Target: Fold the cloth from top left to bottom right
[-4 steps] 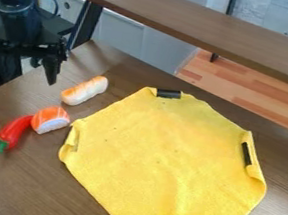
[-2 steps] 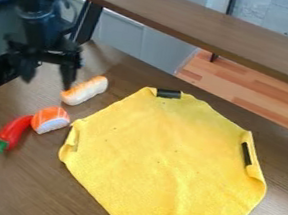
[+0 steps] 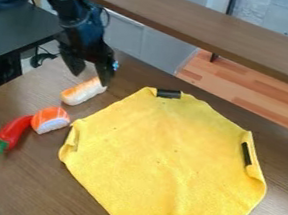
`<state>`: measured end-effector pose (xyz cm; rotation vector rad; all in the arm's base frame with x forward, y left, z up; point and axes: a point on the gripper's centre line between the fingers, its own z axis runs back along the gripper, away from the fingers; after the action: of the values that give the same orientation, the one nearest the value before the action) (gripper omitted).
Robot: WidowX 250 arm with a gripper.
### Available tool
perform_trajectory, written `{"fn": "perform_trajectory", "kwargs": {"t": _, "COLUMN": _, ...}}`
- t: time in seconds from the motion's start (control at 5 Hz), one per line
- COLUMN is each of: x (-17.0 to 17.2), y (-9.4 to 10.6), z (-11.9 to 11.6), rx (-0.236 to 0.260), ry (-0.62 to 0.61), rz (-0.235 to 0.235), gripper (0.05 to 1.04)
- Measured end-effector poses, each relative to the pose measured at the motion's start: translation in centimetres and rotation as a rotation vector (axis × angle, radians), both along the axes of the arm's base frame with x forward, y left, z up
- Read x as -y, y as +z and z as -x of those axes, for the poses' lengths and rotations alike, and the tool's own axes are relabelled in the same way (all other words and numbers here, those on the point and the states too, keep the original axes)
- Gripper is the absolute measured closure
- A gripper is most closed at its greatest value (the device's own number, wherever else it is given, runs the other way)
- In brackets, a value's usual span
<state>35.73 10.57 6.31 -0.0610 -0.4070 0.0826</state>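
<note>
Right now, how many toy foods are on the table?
3: a red pepper at left, orange-topped sushi beside it, and a long roll just behind. The arm could hide more.

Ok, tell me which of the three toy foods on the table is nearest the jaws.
The long white-and-orange roll: the jaws, standing apart, hang near its upper end. The stubby sushi piece and the red pepper lie farther off, toward the camera.
</note>
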Motion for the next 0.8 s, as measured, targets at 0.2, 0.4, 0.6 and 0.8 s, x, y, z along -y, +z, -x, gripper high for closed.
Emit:
{"fn": "perform_trajectory", "kwargs": {"t": 0.2, "x": 0.5, "y": 0.4, "z": -3.2, "rx": 0.014, "ry": -0.075, "rz": -0.098, "gripper": 0.083}}
{"fn": "perform_trajectory", "kwargs": {"t": 0.4, "x": 0.8, "y": 0.2, "z": -6.0, "rx": -0.032, "ry": -0.128, "rz": -0.168, "gripper": 0.083}}
{"fn": "perform_trajectory", "kwargs": {"t": 0.6, "x": 1.2, "y": 0.0, "z": -8.1, "rx": -0.061, "ry": -0.167, "rz": -0.204, "gripper": 0.083}}
{"fn": "perform_trajectory", "kwargs": {"t": 0.8, "x": 1.9, "y": -1.2, "z": -10.0, "rx": -0.075, "ry": -0.243, "rz": -0.251, "gripper": 0.083}}
